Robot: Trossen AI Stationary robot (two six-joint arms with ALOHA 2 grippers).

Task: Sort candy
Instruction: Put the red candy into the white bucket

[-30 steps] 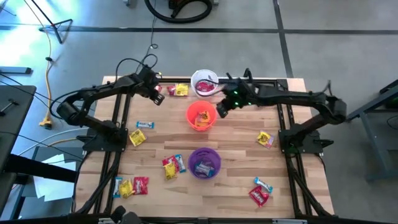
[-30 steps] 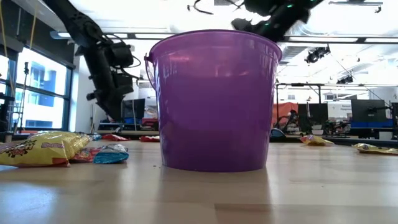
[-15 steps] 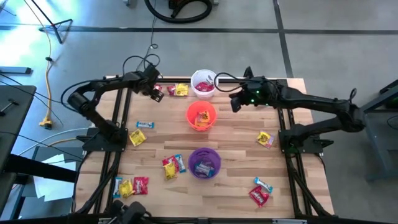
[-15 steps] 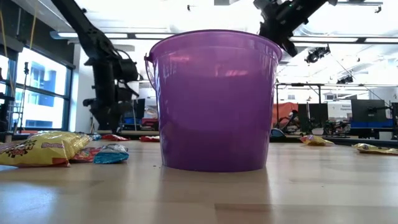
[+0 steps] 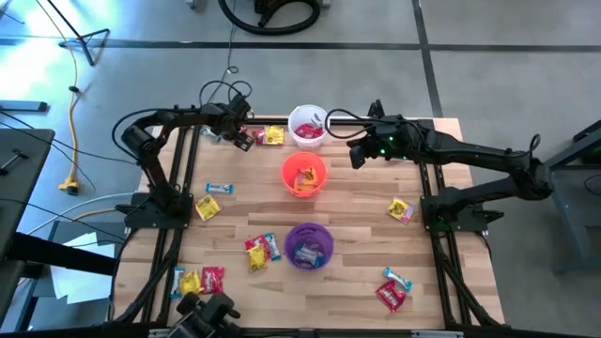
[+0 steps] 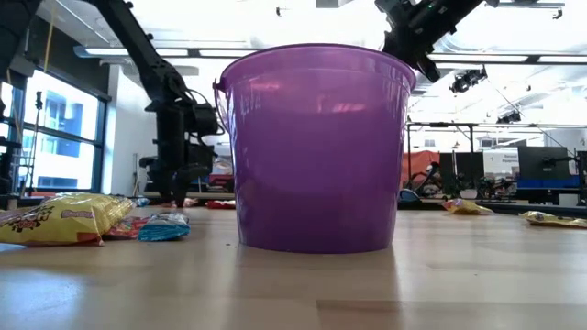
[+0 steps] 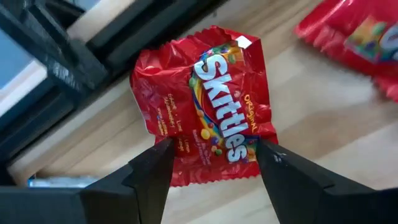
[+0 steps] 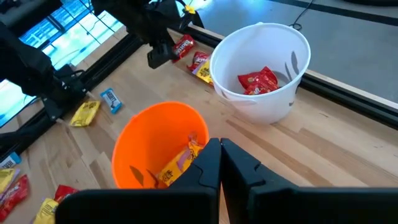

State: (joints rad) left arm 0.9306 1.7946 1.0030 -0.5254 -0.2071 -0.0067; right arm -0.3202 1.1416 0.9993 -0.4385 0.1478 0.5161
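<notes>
My left gripper [image 5: 246, 141] is open and low over the far left of the table. In the left wrist view its two fingers [image 7: 155, 168] stand on either side of a red Skittles packet [image 7: 202, 118] that lies flat on the wood. My right gripper [image 5: 355, 158] is shut and empty, raised to the right of the white cup [image 5: 308, 127] and the orange cup [image 5: 303, 176]; its shut fingers show in the right wrist view [image 8: 221, 163]. The white cup holds red candy [image 8: 258, 81] and the orange cup holds yellow candy [image 8: 177, 165]. The purple cup [image 5: 309, 245] stands nearer. My left gripper points down at the red packet, one finger by each side of its near end [image 7: 186, 171]. The packet lies flat on the table. Whether the fingers touch it I cannot tell.
Loose candy lies scattered: a yellow one [image 5: 273, 136] and a red one [image 7: 360, 34] beside the left gripper, others at the left [image 5: 208, 207], near the purple cup [image 5: 261, 250], front left [image 5: 199, 280], right [image 5: 401, 210] and front right [image 5: 392, 289].
My left gripper has gone down and a little toward the white cup, coming low over the red packet. My right gripper has drawn back from above the orange cup toward the table's right edge, then kept still.
</notes>
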